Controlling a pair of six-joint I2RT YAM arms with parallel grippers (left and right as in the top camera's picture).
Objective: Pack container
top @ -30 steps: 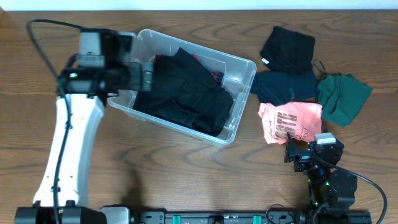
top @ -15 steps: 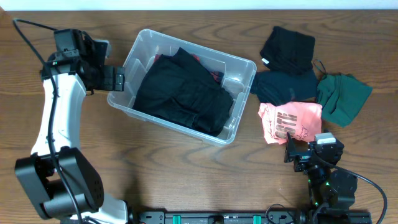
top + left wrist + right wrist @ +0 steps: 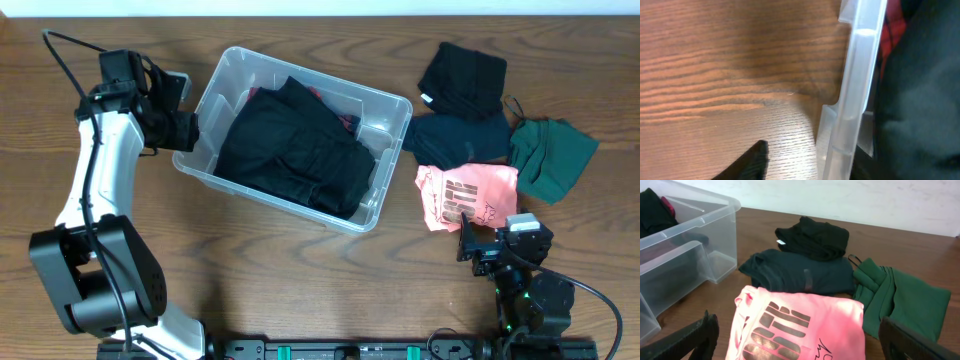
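Clear plastic container (image 3: 392,128) sits on the wooden counter (image 3: 300,285), left of center toward the far side, turned at a slant. It's mostly filled with a pile of black clothing (image 3: 295,145); a bit of red fabric (image 3: 347,122) peeks out at the far right of the pile. The left claw (image 3: 188,131) straddles the container's left wall, one finger on each side. The left wrist view shows one dark finger (image 3: 747,162) low over the wood beside the clear rim, and the other on its inner side; that claw is half open, though I can't tell whether it's closing. The right claw (image 3: 796,322) is at the near right edge of the counter, its fingers spread wide with nothing between them, facing the loose clothes. Those loose clothes lie right of the container: a folded black garment (image 3: 462,78) farthest back, a dark navy garment (image 3: 460,138) just nearer and touching it, a pink shirt (image 3: 465,195) with black print nearest and overlapping the navy one's edge, and a green garment (image 3: 550,155) on the far right, touching the navy and pink pieces.
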